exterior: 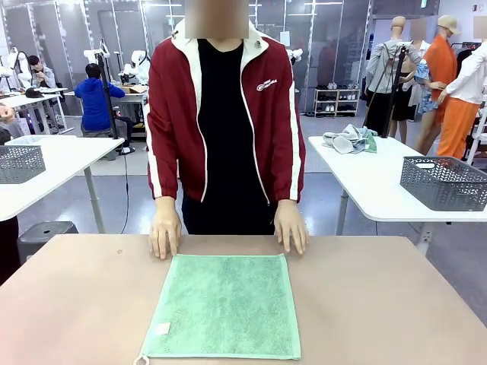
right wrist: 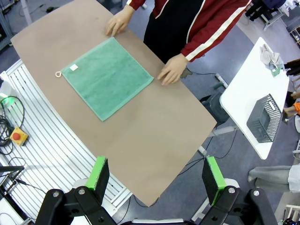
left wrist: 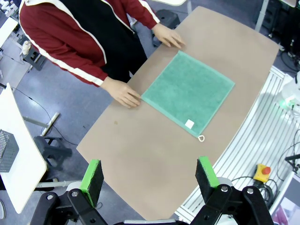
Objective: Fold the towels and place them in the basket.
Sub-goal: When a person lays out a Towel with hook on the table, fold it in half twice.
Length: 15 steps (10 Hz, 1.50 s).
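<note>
The mint-green square terry towel (exterior: 221, 304) lay flat on the brown bench (exterior: 396, 304), a person's hands (exterior: 164, 232) at its far corners. The left gripper (left wrist: 149, 165) and right gripper (right wrist: 156, 165) hung released, high above. A shallow corner pinch could slip, skewing the fold.

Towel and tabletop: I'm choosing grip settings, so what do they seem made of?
The towel looks like mint-green terry cloth, matte, with a fuzzy pile and a flat hem. The tabletop is a smooth, matte tan surface, probably laminate or coated board; no grain shows.
</note>
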Available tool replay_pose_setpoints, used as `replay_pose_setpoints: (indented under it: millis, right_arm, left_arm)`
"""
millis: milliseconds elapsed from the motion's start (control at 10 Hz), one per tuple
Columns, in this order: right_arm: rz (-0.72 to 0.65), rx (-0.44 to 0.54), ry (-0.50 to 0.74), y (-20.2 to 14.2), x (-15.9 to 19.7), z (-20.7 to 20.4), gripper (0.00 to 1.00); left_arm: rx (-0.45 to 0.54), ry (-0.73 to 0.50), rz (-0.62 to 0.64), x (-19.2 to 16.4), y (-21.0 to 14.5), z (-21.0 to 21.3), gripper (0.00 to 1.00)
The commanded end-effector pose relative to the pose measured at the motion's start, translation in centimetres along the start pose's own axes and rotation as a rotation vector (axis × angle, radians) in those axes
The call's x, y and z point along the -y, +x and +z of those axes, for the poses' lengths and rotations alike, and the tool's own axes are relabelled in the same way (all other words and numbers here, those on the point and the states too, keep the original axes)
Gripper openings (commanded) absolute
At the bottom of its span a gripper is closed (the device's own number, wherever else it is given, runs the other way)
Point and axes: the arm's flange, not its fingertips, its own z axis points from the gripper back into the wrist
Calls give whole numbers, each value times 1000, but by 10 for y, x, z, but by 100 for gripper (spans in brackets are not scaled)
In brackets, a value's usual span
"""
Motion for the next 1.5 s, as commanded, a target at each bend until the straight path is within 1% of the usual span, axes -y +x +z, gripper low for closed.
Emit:
replay_pose_setpoints:
  millis: [0,100,300,500,600,800,900,1000,1100,1200,1400]
  right_arm:
    - [1,4,-2,-1,0,2,100]
    - [0,0,0,0,0,0,100]
    - [130,-33,55,19,-12,-19,100]
    - [258,-93,113,41,-33,-47,100]
    - [336,-129,150,50,-48,-67,100]
    - [459,-184,226,54,-75,-106,100]
    - [511,-229,274,53,-89,-129,100]
    - [549,-275,310,49,-100,-154,100]
    - [582,-300,339,45,-108,-173,100]
    - [608,-332,359,42,-114,-191,100]
    - [638,-363,386,35,-123,-213,100]
  left_arm:
    - [5,2,0,1,-2,1,100]
    - [0,0,0,0,0,0,100]
    - [-48,-13,-128,17,20,-16,100]
    - [-103,-56,-269,43,46,-40,100]
    - [-131,-86,-351,60,56,-59,100]
    - [-195,-161,-468,92,53,-96,100]
    - [-240,-196,-516,110,46,-116,100]
    - [-272,-222,-566,127,32,-137,100]
    - [-286,-241,-615,141,26,-153,100]
    - [-301,-251,-660,151,15,-166,100]
    - [-352,-256,-692,162,5,-185,100]
